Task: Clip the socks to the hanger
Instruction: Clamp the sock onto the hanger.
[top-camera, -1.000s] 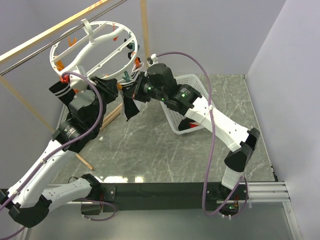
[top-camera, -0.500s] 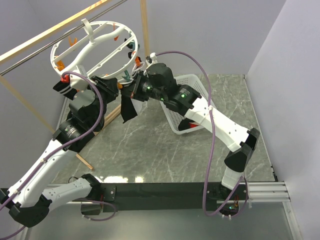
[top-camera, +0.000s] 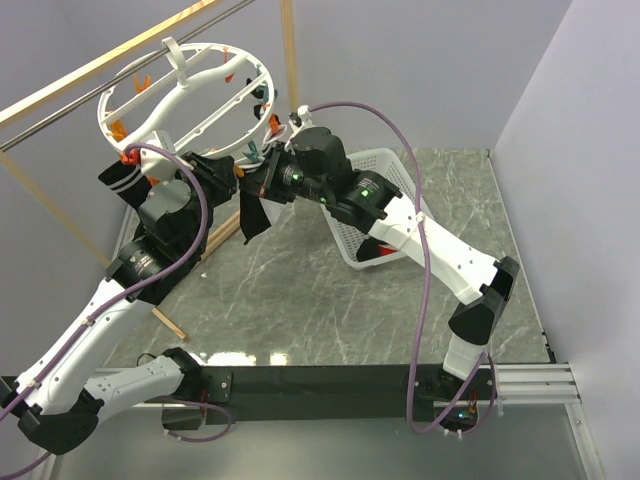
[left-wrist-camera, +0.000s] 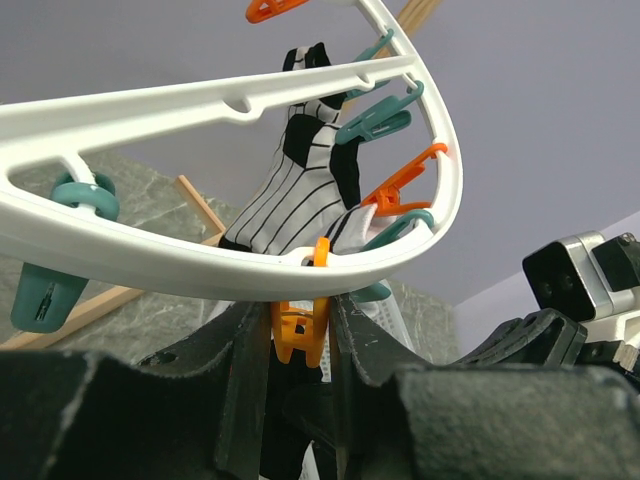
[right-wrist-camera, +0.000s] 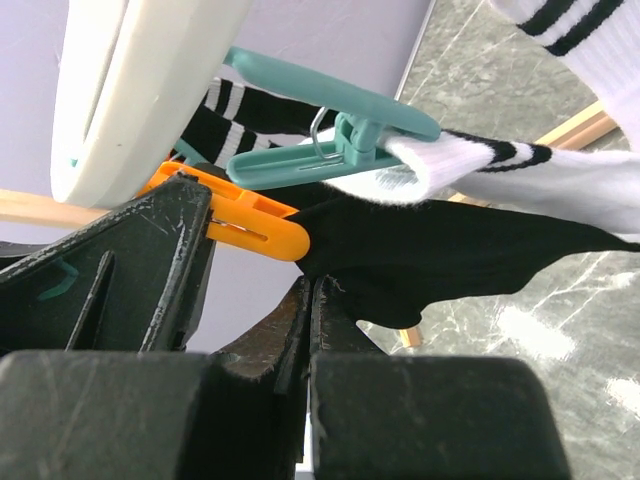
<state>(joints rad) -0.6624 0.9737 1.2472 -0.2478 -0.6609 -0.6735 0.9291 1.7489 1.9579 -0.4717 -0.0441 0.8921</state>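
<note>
The white ring hanger (top-camera: 160, 120) hangs from a rail at the back left. My left gripper (top-camera: 237, 178) reaches up under its rim (left-wrist-camera: 200, 268) and is shut on an orange clip (left-wrist-camera: 300, 332), squeezing the clip's tail. My right gripper (top-camera: 262, 182) sits just to the right of it, shut on the top edge of a black sock (top-camera: 250, 215) that dangles below. In the right wrist view that sock (right-wrist-camera: 450, 250) touches the orange clip's nose (right-wrist-camera: 255, 225). A striped sock (top-camera: 120, 180) hangs clipped at the ring's left, and a teal clip (right-wrist-camera: 330, 135) holds a white striped sock (right-wrist-camera: 500, 170).
A white mesh basket (top-camera: 388, 165) lies behind the right arm. A wooden post (top-camera: 290, 50) and a slanted metal rail (top-camera: 100, 65) carry the hanger. A wooden bar (top-camera: 180, 325) lies on the marble table at the left. Walls close in on both sides.
The right gripper has carried the black sock slightly left, closer to the orange clip that the left gripper holds. The hanger has rocked a little.
</note>
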